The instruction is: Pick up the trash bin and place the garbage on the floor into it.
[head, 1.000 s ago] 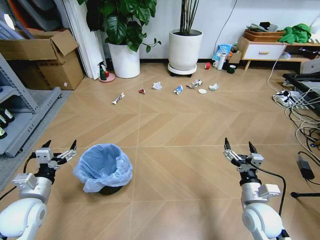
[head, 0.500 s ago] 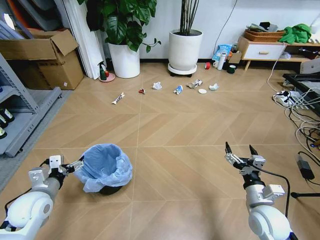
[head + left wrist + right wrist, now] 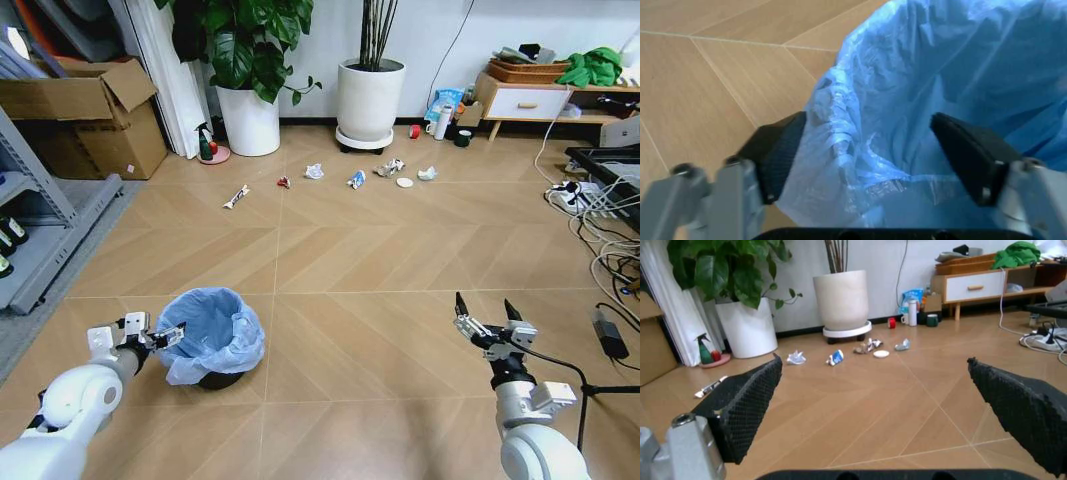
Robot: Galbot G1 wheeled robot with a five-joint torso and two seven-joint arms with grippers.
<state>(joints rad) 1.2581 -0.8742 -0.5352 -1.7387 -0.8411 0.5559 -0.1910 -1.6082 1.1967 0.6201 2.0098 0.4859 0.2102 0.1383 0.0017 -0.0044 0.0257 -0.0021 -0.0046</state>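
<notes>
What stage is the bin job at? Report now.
Nothing finished. In hand: the left gripper is open around the bag-lined rim of the trash bin, which stands on the floor. Left: grip, lift, then collect the garbage lying near the plant pots. Right gripper hangs open, idle.

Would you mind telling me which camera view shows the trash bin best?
The head view: the whole bin stands on the floor, its blue bag over the rim, with the left hand at its edge. The left wrist view shows just bag between open fingers. The right wrist view looks toward the garbage.
</notes>
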